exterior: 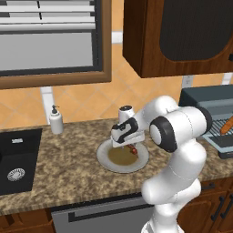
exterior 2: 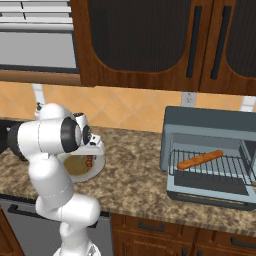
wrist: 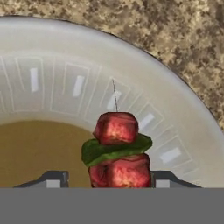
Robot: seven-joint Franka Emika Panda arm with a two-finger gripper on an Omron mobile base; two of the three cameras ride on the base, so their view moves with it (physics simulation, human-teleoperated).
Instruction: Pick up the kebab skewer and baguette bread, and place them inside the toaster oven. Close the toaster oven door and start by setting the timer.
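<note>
The kebab skewer [wrist: 117, 148], red chunks with a green slice between them, lies on a white plate [wrist: 175, 131] with a brown centre. My gripper [wrist: 107, 179] hangs straight down over it with one finger on each side; the right finger is at the meat, the left finger [wrist: 54, 178] stands a little off it. From the base views the hand [exterior: 125, 132] covers most of the skewer [exterior: 132, 150] on the plate [exterior: 104, 159]. The baguette bread [exterior 2: 200, 159] lies on the rack inside the toaster oven [exterior 2: 210, 120]. The toaster oven door [exterior 2: 207, 187] is folded down.
A soap dispenser [exterior: 56, 120] and a black sink [exterior: 18, 159] are left of the plate. Wooden wall cabinets [exterior 2: 150, 40] hang above the granite counter [exterior 2: 135, 180].
</note>
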